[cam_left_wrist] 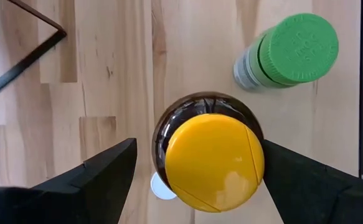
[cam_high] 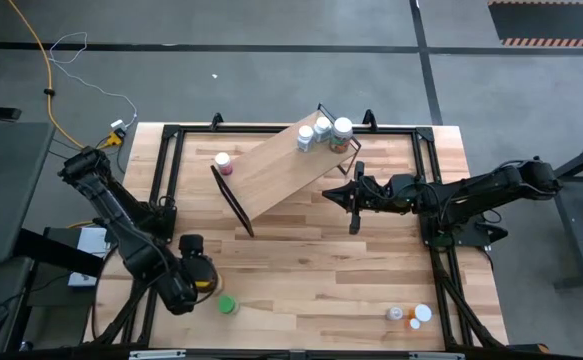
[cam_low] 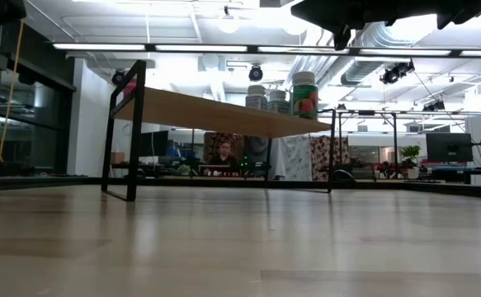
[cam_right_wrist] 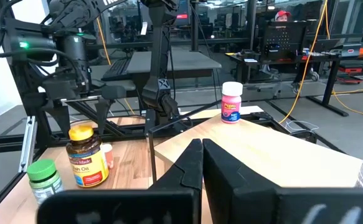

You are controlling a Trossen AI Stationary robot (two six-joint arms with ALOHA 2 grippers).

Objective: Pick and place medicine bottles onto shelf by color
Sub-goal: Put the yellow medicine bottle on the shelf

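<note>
Amber jar (cam_left_wrist: 209, 158) between open left hand (cam_left_wrist: 197, 180) fingers, untouched

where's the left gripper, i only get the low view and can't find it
Observer: The left gripper is at the table's near left corner, open, with a finger on either side of the amber jar.
Operator: is it clamped on the jar yet
Observer: Not that I can see; bare table shows between one finger and the jar.
Operator: anything crowding it
Observer: A green-capped bottle stands right beside the jar, apart from it.
</note>
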